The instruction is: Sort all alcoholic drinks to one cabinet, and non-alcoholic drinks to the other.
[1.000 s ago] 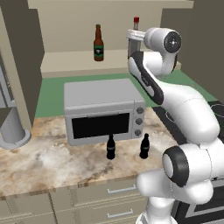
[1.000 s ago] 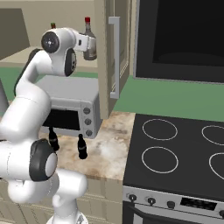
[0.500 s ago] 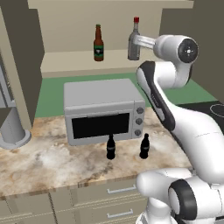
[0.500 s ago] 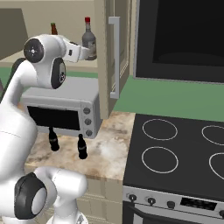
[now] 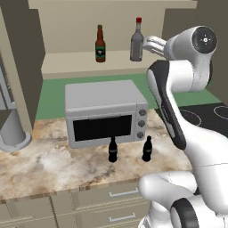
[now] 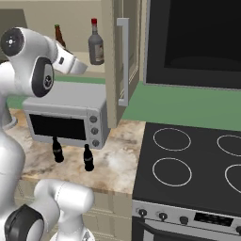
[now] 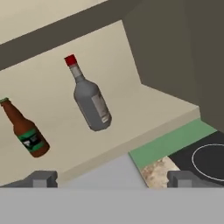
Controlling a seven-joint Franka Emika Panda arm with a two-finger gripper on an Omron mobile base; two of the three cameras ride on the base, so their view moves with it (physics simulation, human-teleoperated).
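On the open cabinet shelf stands the brown beer bottle with its green label. To its right stands the grey bottle with the red cap, upright and free. My gripper hangs open just right of the grey bottle, a short gap away and holding nothing. Two black cola bottles stand on the counter in front of the toaster oven; they also show as cola bottles in the right base view.
A grey toaster oven sits on the marble counter under the shelf. The cabinet door stands open to the right of my hand. The black stove lies to the right, and a grey base stands at the far left.
The gripper carried the grey bottle onto the shelf, let it go and drew back to the right. The bottle now stands alone beside the beer bottle.
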